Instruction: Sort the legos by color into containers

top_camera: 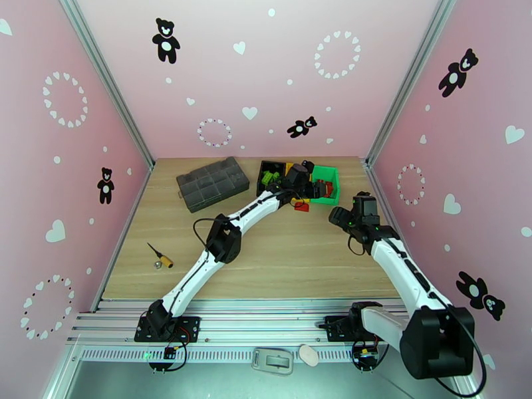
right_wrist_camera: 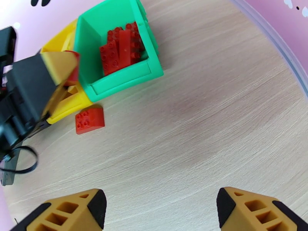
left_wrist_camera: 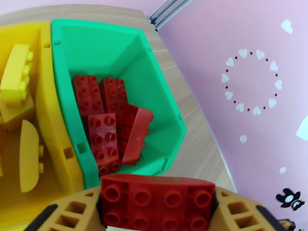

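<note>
Sort looks nearly done: green bin [left_wrist_camera: 115,39] has a pile of red legos [left_wrist_camera: 102,112], yellow bin [left_wrist_camera: 54,124] joined beside it has yellow legos [left_wrist_camera: 15,74], black bin [top_camera: 263,169] has light-green legos [top_camera: 270,177]. L end effector [left_wrist_camera: 156,214] is clamped on an oblong red brick [left_wrist_camera: 158,197], hovering at the near rim of green bin, not dropped yet. R end effector [right_wrist_camera: 159,208] is released, nothing btwn its fingers, over bare counter [right_wrist_camera: 211,112]. Left to do, imo: drop held brick in w/ the other reds, then get the curved red brick [right_wrist_camera: 89,119] lying on counter just beside yellow bin's front. Anything hidden under L arm, can't tell. No brand, label or writing readable on bricks, bins or arms
</note>
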